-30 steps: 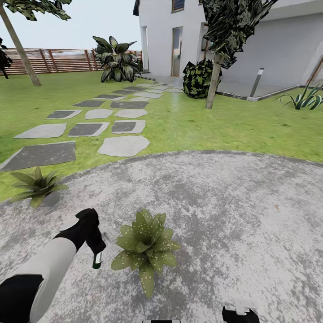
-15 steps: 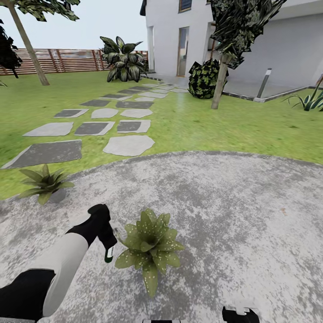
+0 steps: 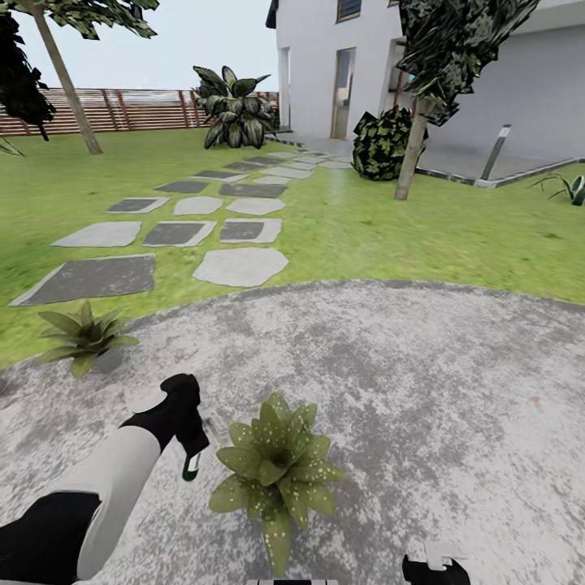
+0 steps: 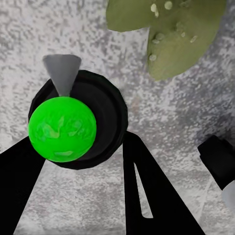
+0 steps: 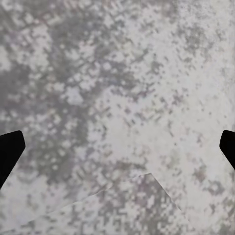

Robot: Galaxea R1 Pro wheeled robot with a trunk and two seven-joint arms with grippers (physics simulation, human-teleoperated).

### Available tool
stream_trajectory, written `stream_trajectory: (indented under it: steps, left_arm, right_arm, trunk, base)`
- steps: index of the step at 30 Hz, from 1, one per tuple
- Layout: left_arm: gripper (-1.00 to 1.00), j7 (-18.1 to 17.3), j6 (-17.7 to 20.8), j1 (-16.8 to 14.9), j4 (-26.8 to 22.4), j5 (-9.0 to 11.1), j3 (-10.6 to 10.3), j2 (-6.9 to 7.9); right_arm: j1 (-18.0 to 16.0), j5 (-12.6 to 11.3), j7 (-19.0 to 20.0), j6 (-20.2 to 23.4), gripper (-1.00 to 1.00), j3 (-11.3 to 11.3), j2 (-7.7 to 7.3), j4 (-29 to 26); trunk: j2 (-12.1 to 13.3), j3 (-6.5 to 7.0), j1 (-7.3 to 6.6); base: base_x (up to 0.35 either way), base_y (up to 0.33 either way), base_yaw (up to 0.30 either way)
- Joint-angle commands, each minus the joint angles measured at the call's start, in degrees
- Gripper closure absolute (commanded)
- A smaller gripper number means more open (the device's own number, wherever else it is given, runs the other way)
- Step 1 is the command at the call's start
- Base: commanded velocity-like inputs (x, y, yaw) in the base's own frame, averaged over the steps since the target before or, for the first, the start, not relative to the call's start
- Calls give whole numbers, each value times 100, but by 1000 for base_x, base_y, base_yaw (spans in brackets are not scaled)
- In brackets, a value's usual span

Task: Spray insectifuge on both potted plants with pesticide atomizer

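On the patio (image 3: 422, 382), left hand (image 3: 193, 445) holds atomizer (image 3: 192, 465) just beside plant (image 3: 276, 471)

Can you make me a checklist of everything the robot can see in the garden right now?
Surface: grey mottled patio, lawn beyond.
Job's things: pesticide atomizer held in the left gripper; near potted plant beside it, leaves speckled with white dots; far potted plant at the patio edge, no dots seen.
Clutter: nothing seen.
Grippers: left shut on the atomizer; right gripper open over bare paving.
Cables: nothing seen.
Surroundings: stepping stones, wooden fence, white house, shrubs, lamp post.
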Motion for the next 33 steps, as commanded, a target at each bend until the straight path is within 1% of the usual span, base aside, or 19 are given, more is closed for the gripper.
stream_trajectory:
  steps: [1, 4, 7, 8, 14, 16, 19, 23, 30, 33]
  left_arm:
    - [100, -39, 46, -1, -4, -19, -30, 15]
    - [100, -41, 6, 12, 56, -57, -19, 92]
    - [100, -48, -29, 36, 90, -88, -13, 202]
    - [100, -48, -36, 53, 93, -99, -8, 202]
    - [100, -48, 19, 113, 89, -101, 38, 35]
    - [100, -53, 33, 105, 87, -100, 33, -32]
    - [100, -54, 39, 98, 84, -105, 30, -95]
    - [100, -49, 37, 104, 88, -121, 27, -95]
    - [100, -48, 35, 106, 88, -126, 11, -92]
    - [100, -49, 37, 106, 67, -121, -10, -81]
  right_arm:
    - [-2, -55, -12, -17, -100, 50, 0, 1]
    - [-2, -55, -12, -17, -100, 50, -4, 1]
    - [-2, -55, -12, -17, -100, 50, -3, 1]
    - [-2, -55, -12, -17, -100, 50, -4, 1]
    - [-2, -55, -12, -17, -100, 50, -2, 1]
    - [-2, -55, -12, -17, -100, 50, 1, 1]
    - [-2, -55, -12, -17, -100, 45, -2, -6]
    - [-2, -55, -12, -17, -100, 47, -4, -2]
    - [-2, -55, -12, -17, -100, 41, -5, 1]
    - [-2, -53, -12, -17, -100, 45, -5, 1]
  trunk:
    - [-2, -5, -1]
    - [-2, -5, -1]
    - [-2, -5, -1]
    - [-2, -5, -1]
    - [-2, -5, -1]
    - [-2, -5, -1]
    - [-2, -5, -1]
    - [-2, 4, -1]
    - [-2, 42, -1]
    - [-2, 49, -1]
  base:
    - [20, 0, 10]
    - [7, 0, 4]
    - [1, 0, 0]
    - [0, 0, 0]
    - [27, -5, 3]
    - [163, -104, 153]
    - [174, -130, 166]
    - [13, -42, -42]
    - [-213, -149, -215]
    - [-160, -101, -108]
